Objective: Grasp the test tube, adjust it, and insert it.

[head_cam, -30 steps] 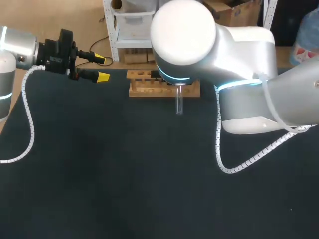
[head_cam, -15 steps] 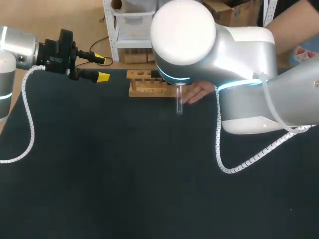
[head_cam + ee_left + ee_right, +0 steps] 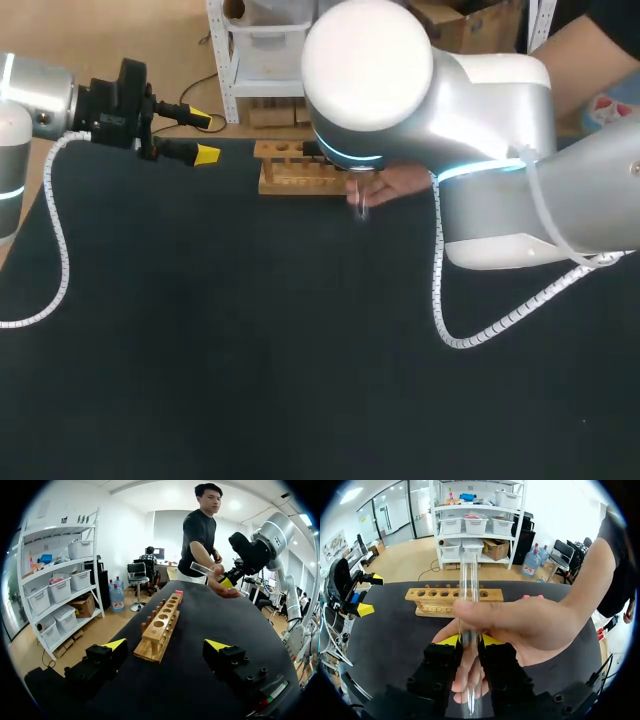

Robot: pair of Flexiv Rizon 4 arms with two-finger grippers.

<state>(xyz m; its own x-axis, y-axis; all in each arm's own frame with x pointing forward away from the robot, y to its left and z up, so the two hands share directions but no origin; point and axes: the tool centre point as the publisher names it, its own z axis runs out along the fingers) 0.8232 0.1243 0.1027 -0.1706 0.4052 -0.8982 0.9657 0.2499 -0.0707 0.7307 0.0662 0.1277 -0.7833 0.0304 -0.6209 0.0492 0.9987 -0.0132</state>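
Tabletop [image 3: 200,350]: test tube [image 3: 469,580] within right pincer [image 3: 469,641]

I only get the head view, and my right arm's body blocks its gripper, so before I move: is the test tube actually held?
Observer: Yes. The right wrist view shows the right gripper shut on the test tube, which lies crosswise to its fingers.
Operator: I see a hand by the rack. Is it on the tube?
Observer: Yes. The person's hand is wrapped around the tube just ahead of the gripper.
Operator: Is the rack free?
Observer: In the left wrist view no tube stands in the wooden rack; the holes that show are empty.
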